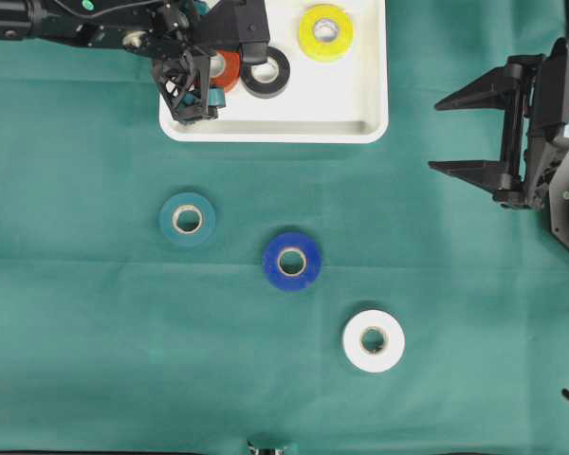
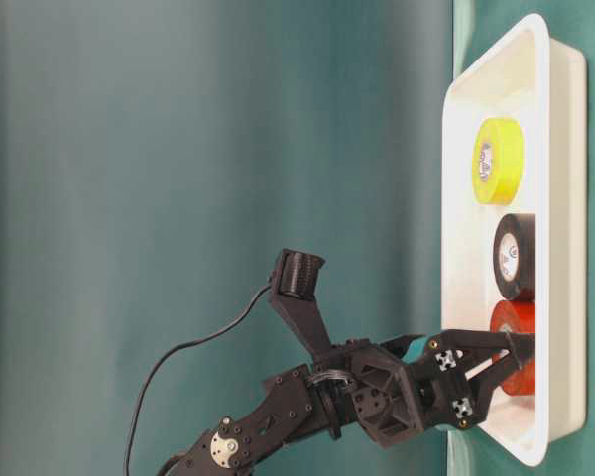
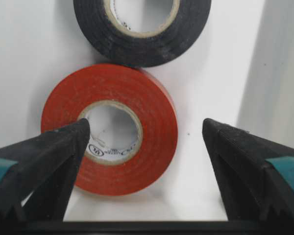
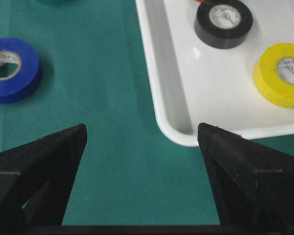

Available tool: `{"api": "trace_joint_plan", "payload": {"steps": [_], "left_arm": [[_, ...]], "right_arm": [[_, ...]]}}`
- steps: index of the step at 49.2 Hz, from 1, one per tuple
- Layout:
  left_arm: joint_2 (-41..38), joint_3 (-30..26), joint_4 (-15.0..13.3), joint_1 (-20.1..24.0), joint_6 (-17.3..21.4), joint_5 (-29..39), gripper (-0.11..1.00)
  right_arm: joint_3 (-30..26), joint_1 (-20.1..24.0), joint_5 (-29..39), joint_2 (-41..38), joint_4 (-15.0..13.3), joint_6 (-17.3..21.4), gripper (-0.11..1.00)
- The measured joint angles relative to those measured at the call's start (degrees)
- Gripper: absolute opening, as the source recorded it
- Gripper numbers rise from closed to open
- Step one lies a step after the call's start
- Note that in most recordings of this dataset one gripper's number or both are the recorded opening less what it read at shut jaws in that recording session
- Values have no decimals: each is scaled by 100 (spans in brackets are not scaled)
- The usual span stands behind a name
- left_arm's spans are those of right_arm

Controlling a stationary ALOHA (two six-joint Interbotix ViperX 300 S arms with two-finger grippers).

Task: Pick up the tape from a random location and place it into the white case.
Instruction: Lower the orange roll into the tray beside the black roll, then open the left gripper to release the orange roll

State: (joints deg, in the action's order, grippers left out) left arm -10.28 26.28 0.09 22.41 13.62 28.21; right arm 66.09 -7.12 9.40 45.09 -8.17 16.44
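Note:
The white case point(image 1: 275, 131) stands at the top centre and holds three rolls of tape: red point(image 1: 229, 68), black point(image 1: 266, 71) and yellow point(image 1: 325, 32). My left gripper point(image 3: 146, 126) is open over the case's near-left corner, and the red roll point(image 3: 152, 112) lies flat on the case floor between its spread fingers, touching the black roll point(image 3: 142, 46). The left finger overlaps the red roll's core and the right finger stands apart from it. My right gripper point(image 1: 434, 136) is open and empty above the cloth, right of the case.
Three more rolls lie on the green cloth: teal point(image 1: 188, 219), blue point(image 1: 292, 260) and white point(image 1: 374, 340). The case rim point(image 4: 157, 98) lies just ahead of the right gripper point(image 4: 142, 129), with the blue roll point(image 4: 12, 68) off to its left.

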Motion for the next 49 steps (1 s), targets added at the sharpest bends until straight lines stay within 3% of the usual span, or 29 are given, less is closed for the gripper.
{"api": "trace_joint_plan", "payload": {"steps": [28,49], "left_arm": [[1222,-729,0,-9,255,1512,97],[1687,-1099,0,0,378,1907,97]], "right_arm": [[-9,0,9,-9,-9,0,87],[-62,0,9,0,-9,0,87]]}}
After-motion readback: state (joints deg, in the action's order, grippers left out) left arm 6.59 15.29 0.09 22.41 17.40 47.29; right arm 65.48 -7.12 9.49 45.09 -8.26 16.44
